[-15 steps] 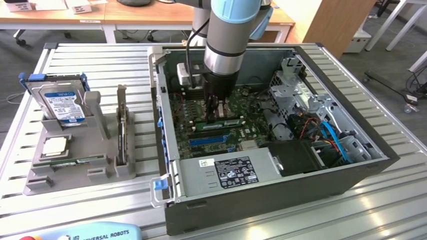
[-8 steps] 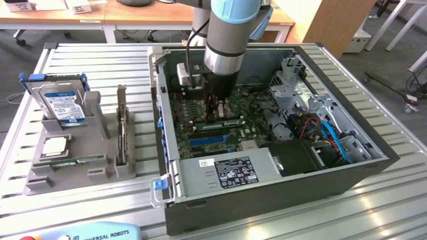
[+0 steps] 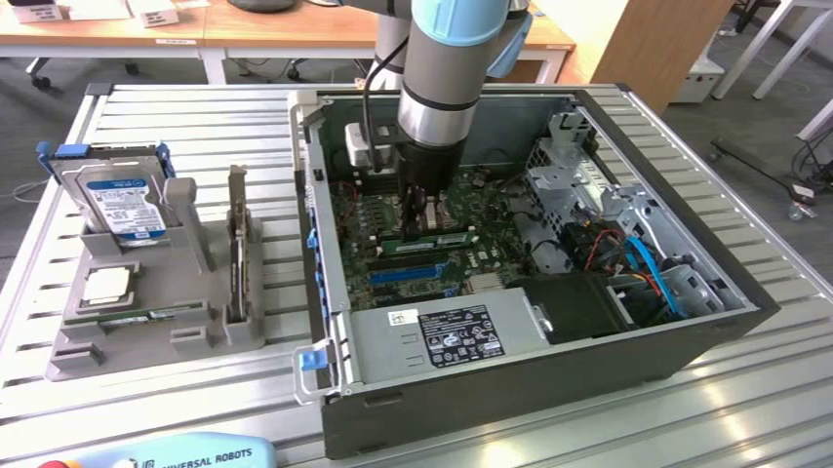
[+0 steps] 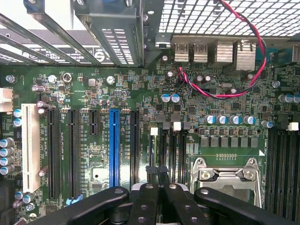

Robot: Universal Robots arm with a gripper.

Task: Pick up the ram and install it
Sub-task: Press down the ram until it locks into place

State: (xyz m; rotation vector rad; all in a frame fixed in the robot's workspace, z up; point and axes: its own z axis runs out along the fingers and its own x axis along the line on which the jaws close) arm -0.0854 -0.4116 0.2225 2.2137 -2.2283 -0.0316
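- The gripper (image 3: 419,226) (image 4: 157,169) is down inside the open computer case (image 3: 521,390), its two black fingers (image 4: 164,180) pressed together with no gap between them.
- The fingertips meet over the narrow memory slots (image 4: 171,150) on the motherboard (image 4: 93,93), which lies on the floor of the case.
- The ram (image 3: 440,238) is in the case too. It stands on edge at those slots as a green stick, right under the fingertips.
- From these angles it is hard to say whether the tips pinch the stick's top edge or only rest on it.
- Also in the case, just beside the memory slots, a metal CPU socket (image 4: 229,176) sits on one side. On the other side are a blue expansion slot (image 4: 114,147), black ones and a white slot (image 4: 30,147).
- A twisted red and black wire (image 4: 253,70) loops over the board near the case's rear ports.
- A grey power supply (image 3: 443,336) fills the case's near edge in the exterior view.
- Outside the case, on the exterior view's left, a grey holder (image 3: 78,356) stands on the slatted table (image 3: 195,117).
- The holder carries an upright hard drive (image 3: 124,200), a square silver chip (image 3: 107,283) and a thin green strip (image 3: 146,314).
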